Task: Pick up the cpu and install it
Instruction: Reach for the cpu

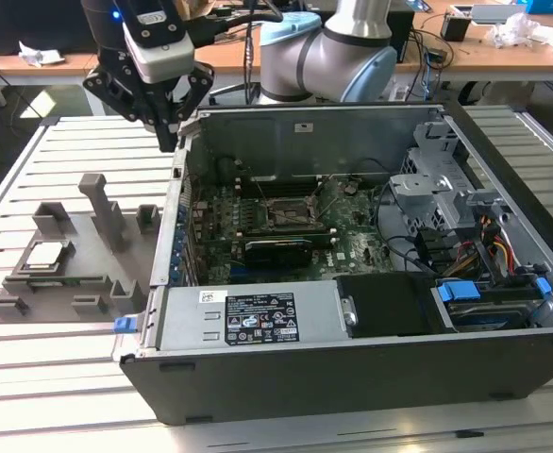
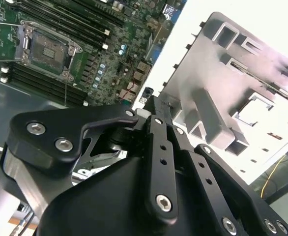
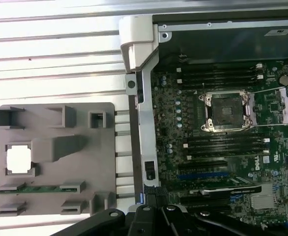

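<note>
The cpu (image 1: pixel 45 255), a flat silver-grey square, lies in a recess of the grey holder tray (image 1: pixel 88 283) on the slatted table, at the exterior view's left. In the first wrist view the cpu (image 3: pixel 19 160) shows as a bright square in the tray (image 3: pixel 75 147). My black gripper (image 1: pixel 170 140) hangs high above the left wall of the open computer case (image 1: pixel 352 377), well away from the cpu, its fingers drawn together with nothing between them. The motherboard's open socket (image 1: pixel 286 212) (image 3: pixel 226 110) (image 2: pixel 45 49) sits inside the case.
The case's raised walls surround the motherboard; a drive cage (image 1: pixel 437 189) and cables stand at the exterior view's right. A silver-grey power supply (image 1: pixel 248 321) lines the front. A memory stick (image 3: pixel 41 188) lies in the tray. A cluttered desk runs behind.
</note>
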`<state>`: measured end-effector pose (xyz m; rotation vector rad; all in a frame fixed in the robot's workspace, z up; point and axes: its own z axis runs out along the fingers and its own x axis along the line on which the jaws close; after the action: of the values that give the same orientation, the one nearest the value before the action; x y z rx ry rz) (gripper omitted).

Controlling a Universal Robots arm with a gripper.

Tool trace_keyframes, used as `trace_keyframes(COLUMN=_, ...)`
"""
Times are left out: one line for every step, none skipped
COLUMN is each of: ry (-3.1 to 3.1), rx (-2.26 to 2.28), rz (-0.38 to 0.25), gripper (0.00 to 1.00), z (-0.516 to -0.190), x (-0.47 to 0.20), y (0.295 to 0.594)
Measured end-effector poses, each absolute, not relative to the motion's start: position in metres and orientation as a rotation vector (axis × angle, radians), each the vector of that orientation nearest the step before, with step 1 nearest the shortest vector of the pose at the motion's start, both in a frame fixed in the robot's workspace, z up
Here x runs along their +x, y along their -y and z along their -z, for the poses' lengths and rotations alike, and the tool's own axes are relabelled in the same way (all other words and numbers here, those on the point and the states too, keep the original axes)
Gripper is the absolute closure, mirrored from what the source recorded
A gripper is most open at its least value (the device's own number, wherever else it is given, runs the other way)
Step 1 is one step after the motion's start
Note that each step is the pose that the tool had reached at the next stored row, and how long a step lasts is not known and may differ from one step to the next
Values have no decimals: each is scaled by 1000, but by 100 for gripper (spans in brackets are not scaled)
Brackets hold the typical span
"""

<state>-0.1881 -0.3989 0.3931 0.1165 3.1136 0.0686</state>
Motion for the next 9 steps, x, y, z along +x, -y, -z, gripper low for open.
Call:
trace_keyframes(ry=-3114, rx=116, rz=-69, gripper=89, z=-393, x=-190, y=399)
trace_keyframes(ry=-3114, rx=117, rz=-69, gripper=89, z=-393, x=-192, y=399)
trace_keyframes(ry=-3114, rx=117, rz=-68, gripper=89, z=-393, x=-194, y=399)
trace_keyframes(ry=-3114, rx=117, rz=-68, gripper=89, z=-393, x=-196, y=399)
trace_keyframes(ry=-3114, rx=117, rz=-69, gripper=89, z=-393, x=-199, y=399)
trace_keyframes(ry=-3114, rx=117, rz=-69, gripper=89, z=-393, x=-201, y=399)
trace_keyframes(ry=-3114, rx=117, rz=-68, gripper=89, z=-393, x=-205, y=399)
trace_keyframes(ry=-3114, rx=116, rz=-69, gripper=89, z=-393, x=-207, y=399)
trace_keyframes(ry=-3114, rx=117, rz=-69, gripper=89, z=-393, x=-209, y=399)
